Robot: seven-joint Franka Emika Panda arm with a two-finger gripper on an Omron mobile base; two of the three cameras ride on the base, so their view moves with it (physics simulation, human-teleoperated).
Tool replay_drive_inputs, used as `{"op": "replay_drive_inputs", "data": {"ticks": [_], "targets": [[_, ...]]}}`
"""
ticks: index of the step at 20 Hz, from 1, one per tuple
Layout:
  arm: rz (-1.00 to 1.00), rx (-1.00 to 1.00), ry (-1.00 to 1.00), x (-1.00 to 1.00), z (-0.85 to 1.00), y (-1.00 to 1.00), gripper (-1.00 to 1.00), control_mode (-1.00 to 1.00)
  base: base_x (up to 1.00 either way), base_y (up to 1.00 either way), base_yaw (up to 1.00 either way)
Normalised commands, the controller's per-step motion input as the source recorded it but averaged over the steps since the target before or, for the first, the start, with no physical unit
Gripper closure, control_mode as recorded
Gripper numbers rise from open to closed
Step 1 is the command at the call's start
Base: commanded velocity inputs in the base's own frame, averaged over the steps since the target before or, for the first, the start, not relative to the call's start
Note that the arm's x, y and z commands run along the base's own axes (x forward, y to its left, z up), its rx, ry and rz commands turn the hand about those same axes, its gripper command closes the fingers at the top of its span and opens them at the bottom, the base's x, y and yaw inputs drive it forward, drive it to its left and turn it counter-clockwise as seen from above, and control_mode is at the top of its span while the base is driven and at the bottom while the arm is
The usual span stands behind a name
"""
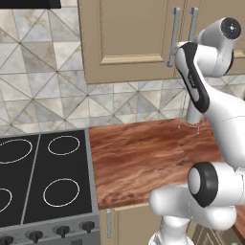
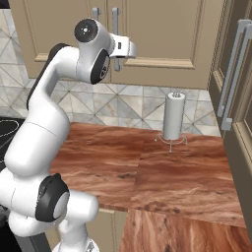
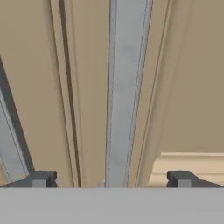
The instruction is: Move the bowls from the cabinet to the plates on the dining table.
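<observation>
Tan cabinet (image 2: 162,29) on wall above wood counter (image 2: 162,167), both doors shut; bowls not seen. White arm raised to door front. Black stove (image 1: 43,177) left of counter. Paper-towel roll (image 2: 173,117) upright on wire stand at counter's back, by tiled wall. Silver handle (image 3: 124,92) runs straight between finger tips (image 3: 41,179), close ahead. Gripper (image 3: 111,180) jaws spread wide either side of handle, holding nothing; contact with handle cannot be told.
</observation>
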Motion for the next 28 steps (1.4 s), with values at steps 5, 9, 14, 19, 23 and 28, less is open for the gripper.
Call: {"op": "replay_drive_inputs", "data": {"ticks": [5, 9, 14, 19, 23, 28], "targets": [[0.02, 0.00, -0.03, 0.23, 0.00, -0.05, -1.00, -1.00, 0.00, 0.00, 0.00], [0.02, 0.00, -0.01, 0.29, -0.03, 0.00, -1.00, -1.00, 0.00, 0.00, 0.00], [0.02, 0.00, 0.00, 0.27, -0.03, -0.02, -1.00, -1.00, 0.00, 0.00, 0.00], [0.01, 0.00, 0.00, 0.25, -0.04, 0.00, 1.00, -1.00, 0.00, 0.00, 0.00], [0.00, 0.00, -0.01, 0.16, -0.05, 0.00, 1.00, -1.00, 0.00, 0.00, 0.00], [-0.01, -0.02, -0.04, 0.06, -0.09, 0.16, 1.00, -1.00, 0.00, 0.00, 0.00]]}}
